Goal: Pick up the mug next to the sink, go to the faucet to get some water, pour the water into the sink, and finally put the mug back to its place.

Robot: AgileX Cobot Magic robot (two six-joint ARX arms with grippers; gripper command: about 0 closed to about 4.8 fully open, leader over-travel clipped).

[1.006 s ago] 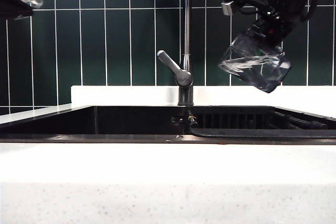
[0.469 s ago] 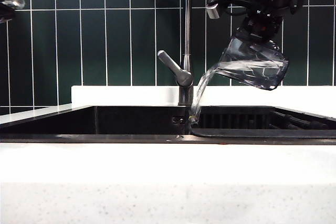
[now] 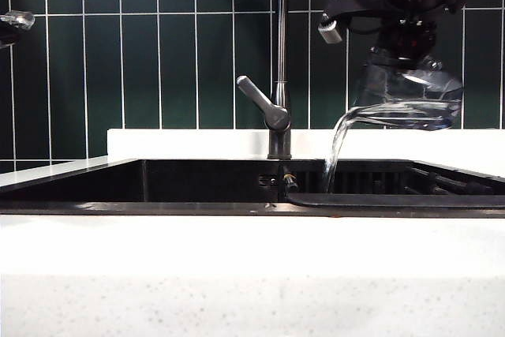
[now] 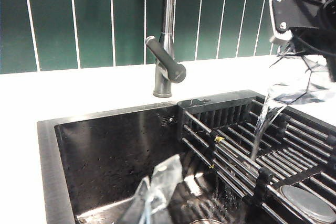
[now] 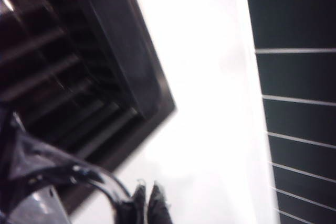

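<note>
The clear mug (image 3: 406, 100) hangs tipped on its side over the right part of the black sink (image 3: 197, 207). My right gripper (image 3: 402, 51) is shut on its handle from above. Water (image 3: 335, 147) streams from its rim down onto the ribbed rack (image 4: 247, 150). In the right wrist view the closed fingertips (image 5: 140, 200) pinch the dark curved handle (image 5: 100, 179). The grey faucet (image 3: 278, 76), with its angled lever (image 3: 256, 99), stands left of the mug. My left gripper (image 3: 11, 23) is shut and empty at the far left edge, high above the counter; its pale fingertips (image 4: 157, 190) show over the basin.
The white counter (image 3: 237, 274) runs along the front, and a white ledge (image 3: 181, 141) sits behind the sink below the dark green tiled wall. A round drain (image 4: 307, 203) lies under the rack.
The right gripper has rolled the mug further over and shifted it slightly right; water, held inside a second ago, now pours out. The left gripper has drawn back toward the left edge.
</note>
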